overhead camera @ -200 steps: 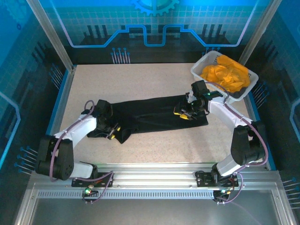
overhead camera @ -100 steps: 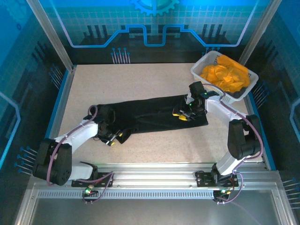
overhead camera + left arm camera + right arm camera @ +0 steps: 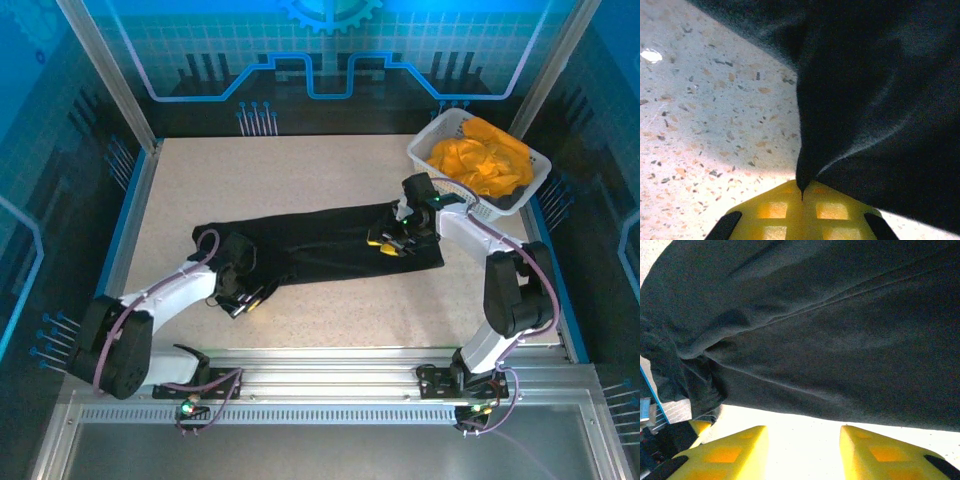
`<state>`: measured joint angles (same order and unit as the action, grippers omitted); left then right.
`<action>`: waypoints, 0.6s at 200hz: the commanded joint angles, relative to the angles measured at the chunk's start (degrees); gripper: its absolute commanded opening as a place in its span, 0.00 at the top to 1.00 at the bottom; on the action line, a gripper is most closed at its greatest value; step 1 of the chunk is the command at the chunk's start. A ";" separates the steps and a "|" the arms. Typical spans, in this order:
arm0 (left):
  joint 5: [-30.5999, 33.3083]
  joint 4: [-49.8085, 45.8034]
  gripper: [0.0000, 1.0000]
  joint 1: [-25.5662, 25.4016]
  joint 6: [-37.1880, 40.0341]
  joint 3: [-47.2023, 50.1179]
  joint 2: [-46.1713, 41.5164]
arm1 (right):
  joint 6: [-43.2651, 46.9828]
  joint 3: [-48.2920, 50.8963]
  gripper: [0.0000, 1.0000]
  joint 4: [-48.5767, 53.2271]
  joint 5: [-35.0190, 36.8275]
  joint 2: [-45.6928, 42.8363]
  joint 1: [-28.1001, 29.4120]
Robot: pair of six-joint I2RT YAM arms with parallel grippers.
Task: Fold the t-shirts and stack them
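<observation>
Across the middle of the speckled surface (image 3: 300,170), seen from overhead, a black t-shirt (image 3: 330,245) lies stretched into a long band running from lower left to upper right, creased along its length. At the shirt's left end, the left end effector (image 3: 245,297) sits low at the cloth's near edge. From the left wrist camera, its yellow fingers (image 3: 775,210) are pressed together with a small point of the black cloth pinched between their tips. The fabric (image 3: 880,100) rises away from that pinch in a fold marked by a pale crease, and bare speckled surface (image 3: 705,100) shows to the left of it. At the shirt's right end, the right end effector (image 3: 390,245) is over the cloth, close to its near right corner. From the right wrist camera, its two yellow fingers (image 3: 735,452) stand apart with a bright gap between them and nothing held. The dark, wrinkled cloth (image 3: 815,330) spreads just beyond the fingertips and fills most of that view. Behind the right arm (image 3: 510,290), at the far right corner of the surface, a white lattice basket (image 3: 424,152) holds a crumpled heap of orange-yellow t-shirts (image 3: 485,165). The basket stands near the black t-shirt's right end without touching it.
</observation>
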<state>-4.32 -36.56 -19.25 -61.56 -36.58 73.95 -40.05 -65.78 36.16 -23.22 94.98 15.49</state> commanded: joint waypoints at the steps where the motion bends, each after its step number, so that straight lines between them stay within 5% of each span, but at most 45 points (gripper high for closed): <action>1: -0.91 -2.62 1.00 -0.16 -0.73 -1.44 -3.19 | -0.54 -0.44 0.57 -0.52 -1.30 0.97 0.43; 20: -1.48 -5.28 1.00 -0.40 -1.02 -2.35 -4.74 | -0.51 -0.66 0.57 -0.40 -1.20 1.25 0.34; 60: 7.59 -18.53 1.00 0.27 3.45 -6.34 -9.33 | -0.26 -1.54 0.57 0.07 -1.12 1.77 0.16; 120: 12.84 -19.45 1.00 4.54 5.68 -5.56 -11.18 | -0.18 -1.38 0.57 0.27 -1.52 1.78 0.40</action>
<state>4.12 -52.31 -15.81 -58.17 -41.65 62.83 -40.10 -66.02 35.92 -23.22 96.25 15.49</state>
